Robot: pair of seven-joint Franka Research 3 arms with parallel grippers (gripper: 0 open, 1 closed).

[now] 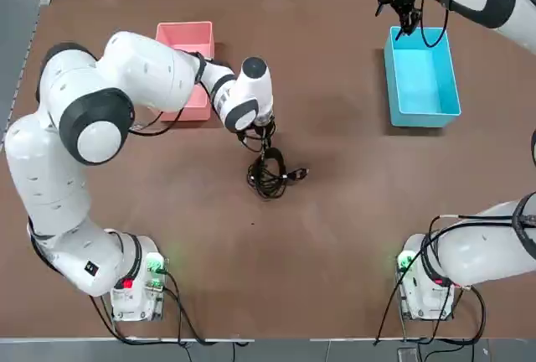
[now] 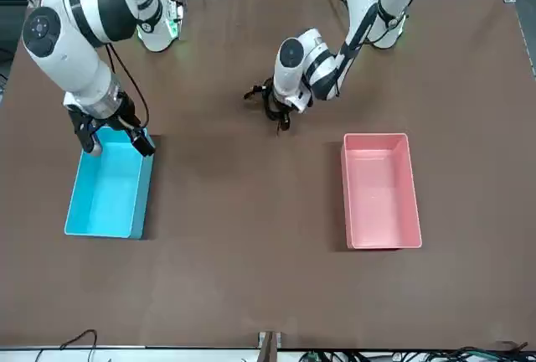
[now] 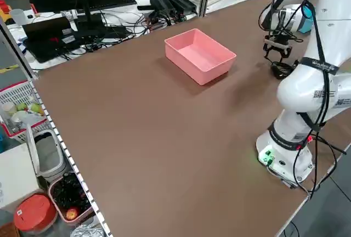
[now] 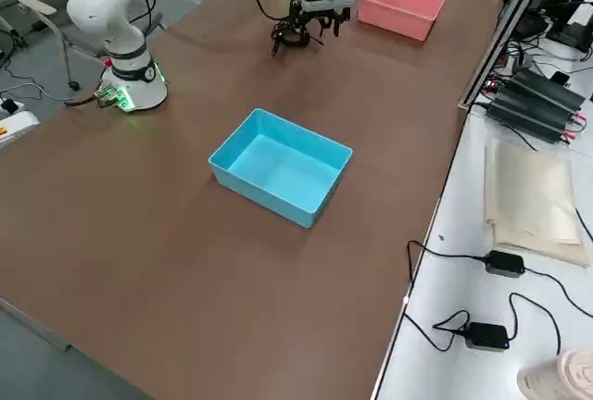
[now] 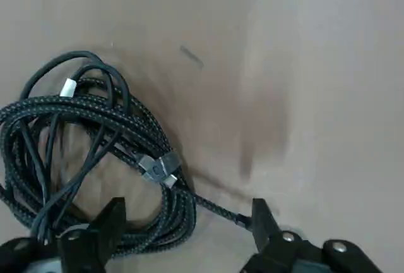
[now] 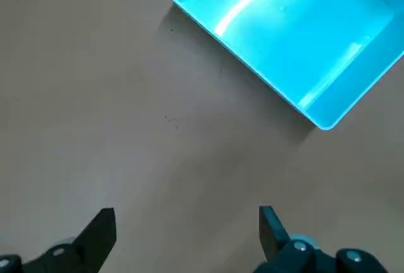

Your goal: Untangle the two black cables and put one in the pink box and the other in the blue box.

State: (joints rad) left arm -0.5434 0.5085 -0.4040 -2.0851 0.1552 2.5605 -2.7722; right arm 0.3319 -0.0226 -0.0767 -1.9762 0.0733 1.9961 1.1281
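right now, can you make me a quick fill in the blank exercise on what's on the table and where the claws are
1. The left claw hangs open over the tangled black ____ in the middle of the table.
2. The right claw is open beside the ____ box.
3. The pink box holds ____.
4. The black cables lie on the table, in ____ box.

Missing words: cables; blue; nothing; neither

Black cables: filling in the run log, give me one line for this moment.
black cables: tangled, on table | left gripper: fingers open over them | right gripper: open, by blue box | pink box: empty
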